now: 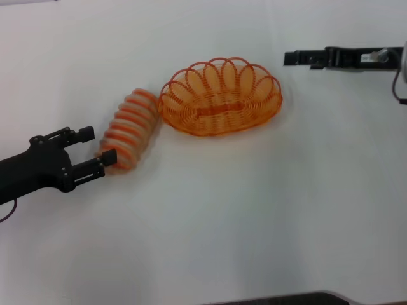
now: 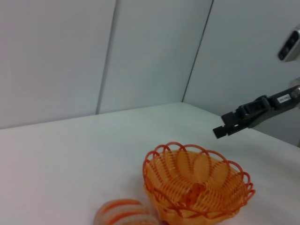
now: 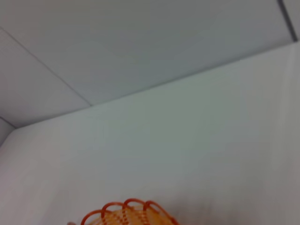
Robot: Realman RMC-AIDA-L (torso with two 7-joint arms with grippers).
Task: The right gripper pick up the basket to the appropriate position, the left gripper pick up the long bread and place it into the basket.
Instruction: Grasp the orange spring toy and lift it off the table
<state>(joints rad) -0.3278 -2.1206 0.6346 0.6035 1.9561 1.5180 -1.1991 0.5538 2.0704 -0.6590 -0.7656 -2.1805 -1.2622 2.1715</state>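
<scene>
The white table (image 1: 267, 216) takes up nearly everything I can see, bare but for two orange things near its middle. The biggest of them is the basket (image 1: 219, 96), sitting upright on the table and empty, its looped rim facing up. Just to its left lies the long bread (image 1: 131, 129), slanted, its far end close against the basket's rim; I cannot tell whether the two actually touch.

The left gripper (image 1: 93, 152) is low at the bread's near end, its fingers spread, one finger (image 1: 107, 159) right at the tip of the loaf and the other out to the side. It has nothing in its grasp yet. The right gripper (image 1: 294, 58) hangs off beyond the basket's right side, well apart from it and holding nothing; its fingers are parted.

My worry is the grip point. Closing on the very tip of a rounded loaf could squeeze it out forward, and it would roll or shove into the basket, which looks light enough to slide. A hold that far from the middle might also let the loaf droop and slip on the lift. With the loaf this close to the rim, the far end could catch on the loops.
</scene>
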